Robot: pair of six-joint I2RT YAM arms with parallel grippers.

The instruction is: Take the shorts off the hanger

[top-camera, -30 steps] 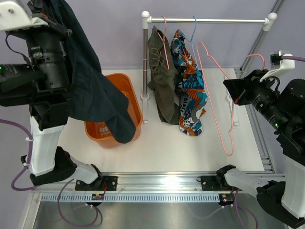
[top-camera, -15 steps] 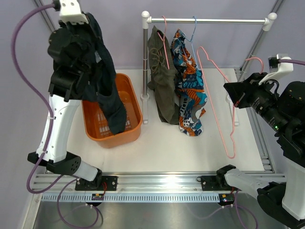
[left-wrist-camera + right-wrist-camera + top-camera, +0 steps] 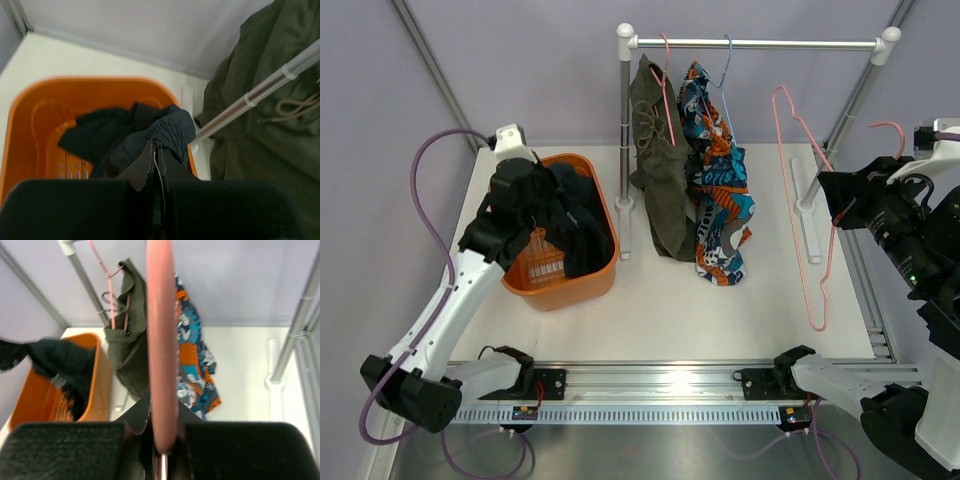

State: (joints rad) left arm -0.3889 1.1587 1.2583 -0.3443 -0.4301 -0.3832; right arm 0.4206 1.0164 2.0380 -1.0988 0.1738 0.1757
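Observation:
Dark navy shorts (image 3: 575,225) lie bunched in the orange basket (image 3: 555,296). My left gripper (image 3: 535,205) is low over the basket and shut on a fold of the shorts (image 3: 170,127), with the jaws (image 3: 156,150) pressed together on the cloth. My right gripper (image 3: 835,195) is shut on an empty pink hanger (image 3: 817,325), held off the rail at the right. In the right wrist view the hanger bar (image 3: 161,340) runs straight up from between the jaws (image 3: 162,440).
A white rack rail (image 3: 760,43) stands at the back. Olive shorts (image 3: 660,170) and patterned blue-orange shorts (image 3: 720,200) hang from it on hangers. The rack's left post (image 3: 624,150) stands just right of the basket. Metal frame posts stand at both sides.
My left arm came down from high above the table and lowered the dark shorts into the basket. My right gripper carried the pink hanger a little right.

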